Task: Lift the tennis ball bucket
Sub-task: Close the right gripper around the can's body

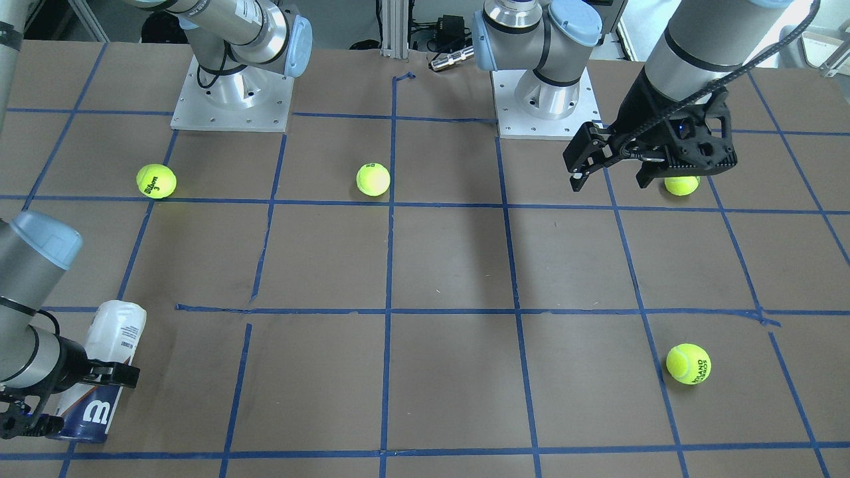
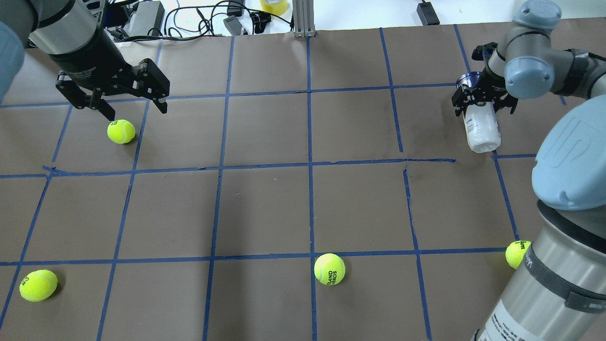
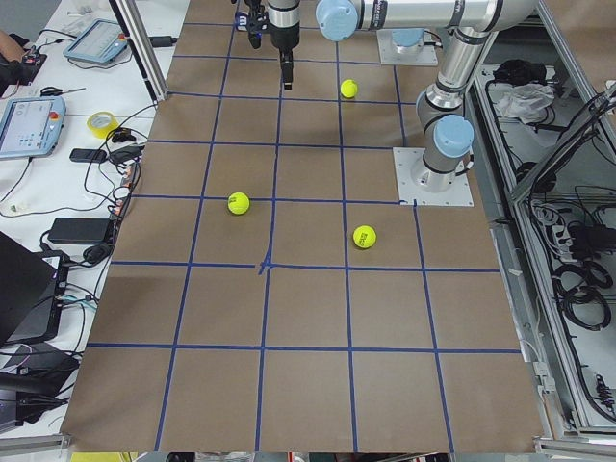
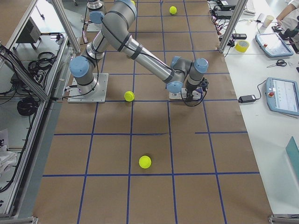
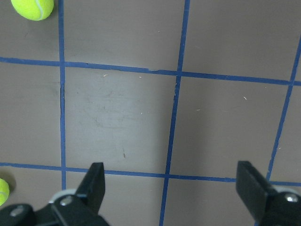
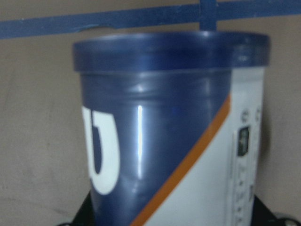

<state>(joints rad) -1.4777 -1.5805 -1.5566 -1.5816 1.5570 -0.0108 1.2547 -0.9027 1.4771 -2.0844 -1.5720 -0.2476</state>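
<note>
The tennis ball bucket (image 2: pixel 482 130) is a slim white can with a navy end and a white "W" (image 1: pixel 98 413). It lies tilted at the table's far right in the overhead view. My right gripper (image 2: pixel 483 102) has a finger on each side of the can's navy end (image 6: pixel 155 94) and is open. I cannot tell whether the can is off the table. It also shows at the lower left of the front-facing view (image 1: pixel 119 332). My left gripper (image 2: pixel 137 111) is open and empty, hanging above bare table, with a tennis ball (image 2: pixel 121 131) off to the side.
Three more yellow-green tennis balls lie on the brown, blue-taped table: front middle (image 2: pixel 329 269), front left (image 2: pixel 38 285), and by my right arm's base (image 2: pixel 517 254). Cables and boxes lie beyond the far edge (image 2: pixel 189 19).
</note>
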